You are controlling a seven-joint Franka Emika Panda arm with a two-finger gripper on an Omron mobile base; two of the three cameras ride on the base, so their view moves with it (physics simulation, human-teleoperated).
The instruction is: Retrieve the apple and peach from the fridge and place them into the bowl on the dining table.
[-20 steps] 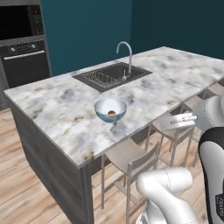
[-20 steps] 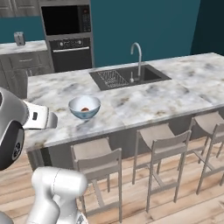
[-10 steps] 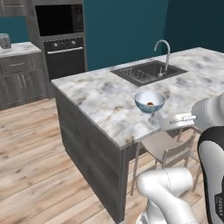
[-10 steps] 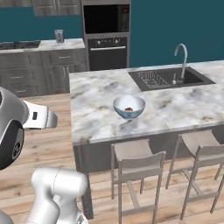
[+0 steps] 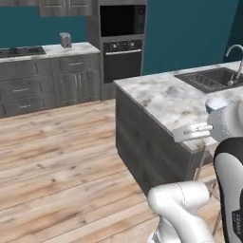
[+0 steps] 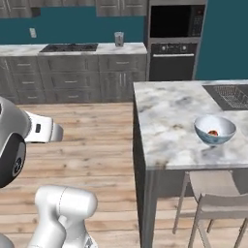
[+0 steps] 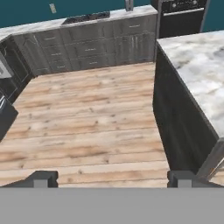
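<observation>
While the gripper [image 7: 111, 178] hangs wide open and empty over the wooden floor [image 7: 87, 118], the bowl [image 6: 215, 130] sits on the marble surface [image 6: 169, 116] near its front edge, holding a small reddish-orange fruit [image 6: 212, 132]; which fruit I cannot tell. Stools [image 6: 213, 198] stand just beside the near side.
</observation>
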